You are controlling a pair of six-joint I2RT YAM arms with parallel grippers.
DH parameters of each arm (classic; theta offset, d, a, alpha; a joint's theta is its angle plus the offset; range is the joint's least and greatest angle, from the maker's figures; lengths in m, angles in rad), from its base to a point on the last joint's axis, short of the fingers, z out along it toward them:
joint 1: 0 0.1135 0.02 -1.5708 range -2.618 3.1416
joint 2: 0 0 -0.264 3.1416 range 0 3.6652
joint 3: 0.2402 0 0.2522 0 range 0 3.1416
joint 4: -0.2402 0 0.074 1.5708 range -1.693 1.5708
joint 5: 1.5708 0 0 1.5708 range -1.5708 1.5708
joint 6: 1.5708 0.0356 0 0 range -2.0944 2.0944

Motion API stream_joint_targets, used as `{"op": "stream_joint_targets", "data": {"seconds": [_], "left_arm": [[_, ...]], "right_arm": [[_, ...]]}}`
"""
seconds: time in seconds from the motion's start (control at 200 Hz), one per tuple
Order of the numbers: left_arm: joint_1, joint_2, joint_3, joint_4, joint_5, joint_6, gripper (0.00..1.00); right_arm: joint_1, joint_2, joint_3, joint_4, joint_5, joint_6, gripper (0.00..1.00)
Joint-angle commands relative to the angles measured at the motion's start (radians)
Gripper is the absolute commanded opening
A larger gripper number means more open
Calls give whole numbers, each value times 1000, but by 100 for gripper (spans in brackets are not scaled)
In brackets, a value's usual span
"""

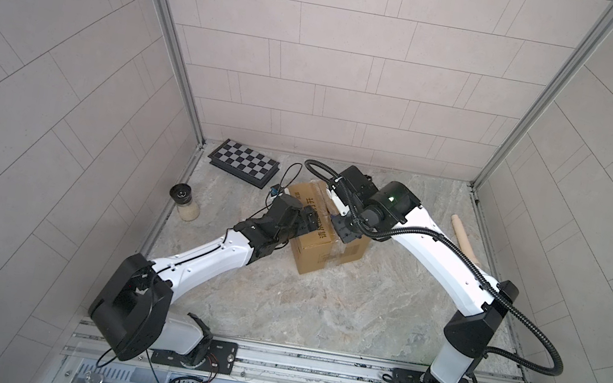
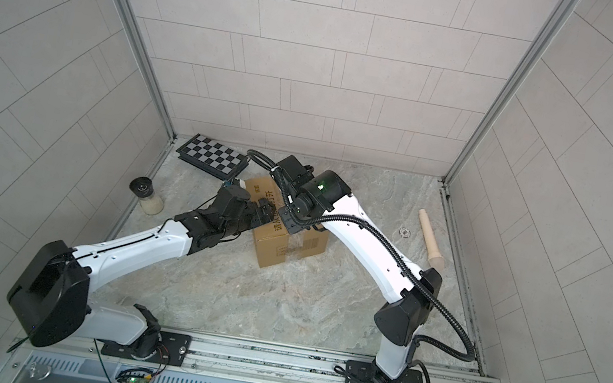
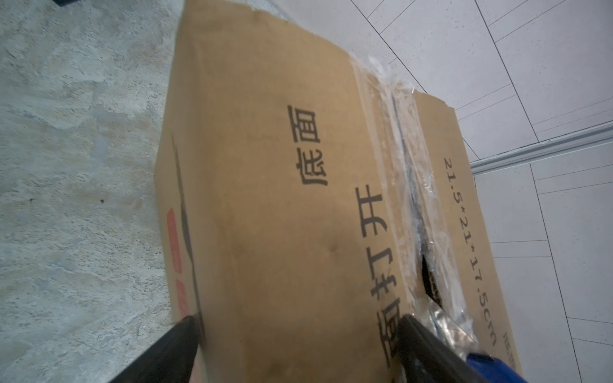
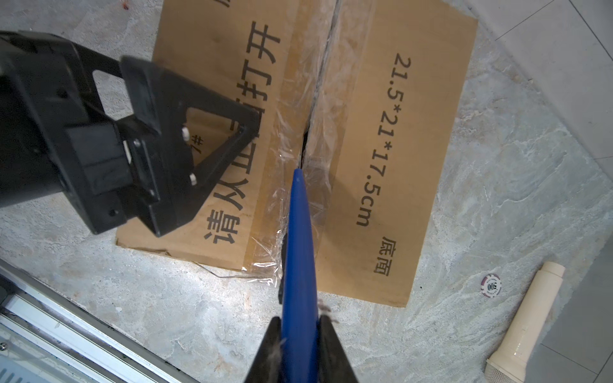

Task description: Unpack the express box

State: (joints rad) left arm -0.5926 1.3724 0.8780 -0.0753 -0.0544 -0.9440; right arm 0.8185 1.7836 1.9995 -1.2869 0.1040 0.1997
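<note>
Under left gripper [image 3: 298, 323], express box [image 4: 398, 165] print [image 4: 262, 46] partly hidden.

Pale grey tiled walls [image 1: 339, 59] with aluminium corner posts [image 1: 171, 39] around a mottled stone-look floor [image 1: 319, 308]

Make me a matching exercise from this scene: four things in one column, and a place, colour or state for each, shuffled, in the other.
Things:
1. express box
2. blue tool
3. checkered board
4. jar

Descriptions:
A. clamped in the right gripper
B. black lid, pale contents
C. lying flat, behind the box
D. taped top seam partly split

Pairs: 1-D, 2-A, 3-C, 4-B
</note>
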Motion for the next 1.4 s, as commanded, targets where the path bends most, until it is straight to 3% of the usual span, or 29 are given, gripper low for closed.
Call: {"op": "stream_joint_targets", "data": {"seconds": [0.0,0.265,0.406,0.696,0.916,1.126,1.397], "left_arm": [[-7,63,-37,-181,-27,-12,96],[-9,76,-37,-166,-18,-14,96],[-9,77,-42,-138,3,-12,96],[-9,-36,-100,87,112,41,99],[-9,-98,-116,146,157,76,100],[-6,-167,-79,63,123,107,100],[15,-223,5,-163,34,179,100]], "right_arm": [[29,-70,-11,-121,-19,-1,0],[32,-134,-61,-96,-11,21,0],[32,-178,-153,6,-16,22,0],[19,-156,-181,176,-159,-88,0],[-4,-101,-136,251,-267,-178,0],[-14,-75,-102,260,-249,-202,0],[-21,-39,-82,258,-237,-252,0]]}}
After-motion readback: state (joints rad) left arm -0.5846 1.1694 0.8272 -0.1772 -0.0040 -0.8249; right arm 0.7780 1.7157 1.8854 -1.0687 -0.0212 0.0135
